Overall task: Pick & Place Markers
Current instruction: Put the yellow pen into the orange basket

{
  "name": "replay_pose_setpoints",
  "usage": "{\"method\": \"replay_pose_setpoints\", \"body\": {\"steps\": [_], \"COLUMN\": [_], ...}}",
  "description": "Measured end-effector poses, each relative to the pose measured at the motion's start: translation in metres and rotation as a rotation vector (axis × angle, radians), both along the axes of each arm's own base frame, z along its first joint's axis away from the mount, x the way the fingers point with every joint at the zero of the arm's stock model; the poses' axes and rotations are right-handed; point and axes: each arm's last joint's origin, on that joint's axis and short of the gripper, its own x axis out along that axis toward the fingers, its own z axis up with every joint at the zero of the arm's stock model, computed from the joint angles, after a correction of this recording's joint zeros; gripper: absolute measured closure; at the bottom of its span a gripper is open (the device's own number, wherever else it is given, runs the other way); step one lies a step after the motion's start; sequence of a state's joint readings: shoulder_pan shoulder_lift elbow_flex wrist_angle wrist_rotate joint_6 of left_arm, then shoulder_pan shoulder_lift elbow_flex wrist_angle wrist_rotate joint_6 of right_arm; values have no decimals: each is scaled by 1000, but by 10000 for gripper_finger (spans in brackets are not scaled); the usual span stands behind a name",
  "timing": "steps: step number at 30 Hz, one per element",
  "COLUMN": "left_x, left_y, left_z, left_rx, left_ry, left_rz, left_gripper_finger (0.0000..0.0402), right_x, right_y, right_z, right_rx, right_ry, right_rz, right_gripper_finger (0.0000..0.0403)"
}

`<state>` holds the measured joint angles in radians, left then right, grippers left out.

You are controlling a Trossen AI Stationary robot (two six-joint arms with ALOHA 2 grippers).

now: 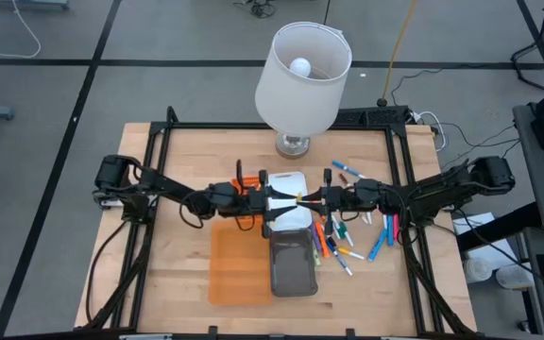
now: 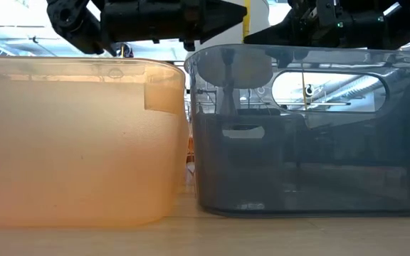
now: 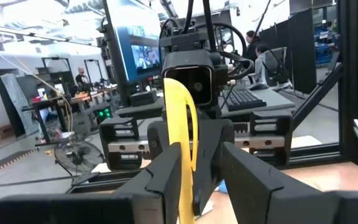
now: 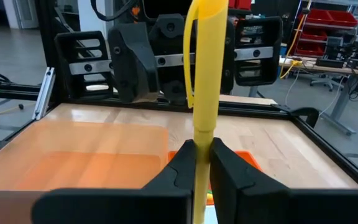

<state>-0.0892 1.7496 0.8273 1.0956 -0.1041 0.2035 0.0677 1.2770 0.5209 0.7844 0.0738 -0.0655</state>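
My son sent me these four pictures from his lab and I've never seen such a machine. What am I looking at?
These are two robot arms working at a wooden table, seen at one moment by four cameras: one overhead, one at table height, and one on each wrist.

From above, the left end effector and the right end effector meet over a white tray, the right one pinching a yellow marker and the left one still part open around it.

Nearer the front edge sit an orange tray and a grey tray. Loose markers lie scattered to the right. A lamp stands at the back.
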Motion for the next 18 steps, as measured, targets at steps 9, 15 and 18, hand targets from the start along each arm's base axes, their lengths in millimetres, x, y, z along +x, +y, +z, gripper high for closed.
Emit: {"method": "replay_pose_setpoints", "body": {"steps": [9, 15, 18], "left_x": [1, 1, 2], "left_y": [3, 3, 3], "left_z": [-1, -1, 1], "left_rx": [-8, -12, -24], "left_ry": [21, 20, 12], "left_rz": [55, 50, 22], "left_gripper_finger": [284, 284, 284], "right_x": [0, 0, 0], "right_y": [5, 6, 7], "right_z": [0, 1, 1], "right_rx": [-2, -2, -2], "right_ry": [-4, -11, -11], "right_rz": [17, 21, 26], "right_gripper_finger": [387, 387, 387]}}
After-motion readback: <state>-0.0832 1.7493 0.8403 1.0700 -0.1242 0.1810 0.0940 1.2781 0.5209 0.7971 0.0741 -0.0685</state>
